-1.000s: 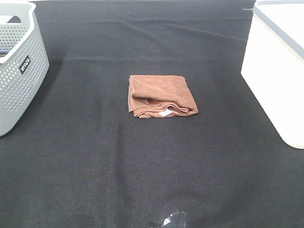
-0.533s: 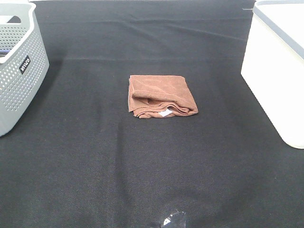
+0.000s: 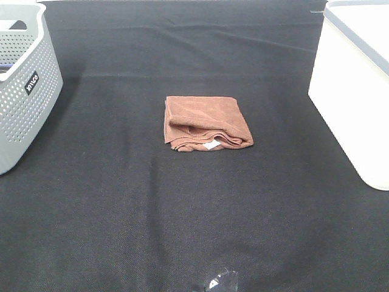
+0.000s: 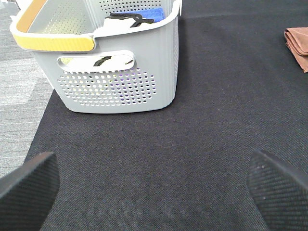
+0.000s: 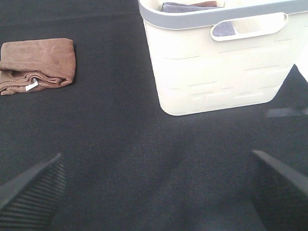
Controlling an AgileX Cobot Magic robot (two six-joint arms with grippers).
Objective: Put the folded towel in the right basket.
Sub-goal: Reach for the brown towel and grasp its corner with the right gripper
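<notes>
Folded towel (image 3: 206, 123), brown with a small white tag (image 3: 212, 145) at its near edge, lies flat in the middle of the black cloth (image 3: 182, 231), well apart from both baskets. The cream right basket (image 3: 355, 91) stands at the far right with purplish fabric (image 5: 183, 6) inside; the grey perforated left basket (image 3: 24, 91) stands far left. The left gripper (image 4: 153, 192) and right gripper (image 5: 156, 192) each hang over bare cloth, fingers spread wide, holding nothing.
</notes>
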